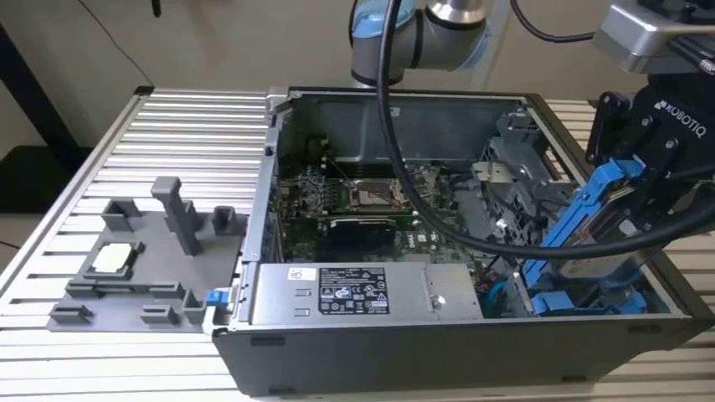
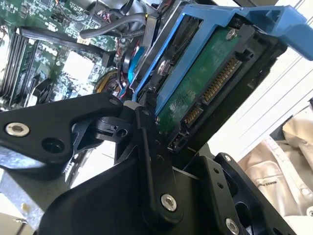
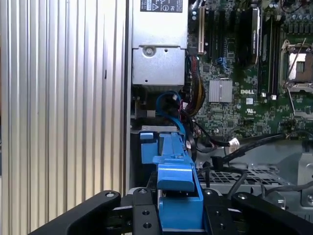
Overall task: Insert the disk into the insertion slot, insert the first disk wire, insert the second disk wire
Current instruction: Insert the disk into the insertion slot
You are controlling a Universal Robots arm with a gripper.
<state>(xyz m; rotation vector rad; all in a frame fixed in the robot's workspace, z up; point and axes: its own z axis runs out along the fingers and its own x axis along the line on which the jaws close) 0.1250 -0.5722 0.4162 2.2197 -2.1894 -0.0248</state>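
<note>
Your matt black gripper [image 3: 178, 215] clasped the disk [image 2: 205, 83], smooth bright-blue plastic framing its green circuit board; in the exterior view, at nine o'clock from the dull grey sheet-metal case [image 1: 447, 352], the ribbed bare-metal table [image 1: 146, 126] shone softly.

Bright, even light; glare washes the ribbed table [image 3: 58, 98], edges perhaps slightly blurred.

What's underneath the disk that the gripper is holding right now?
The gripper holds the disk tilted above another blue carrier. What lies beneath that is covered.
</note>
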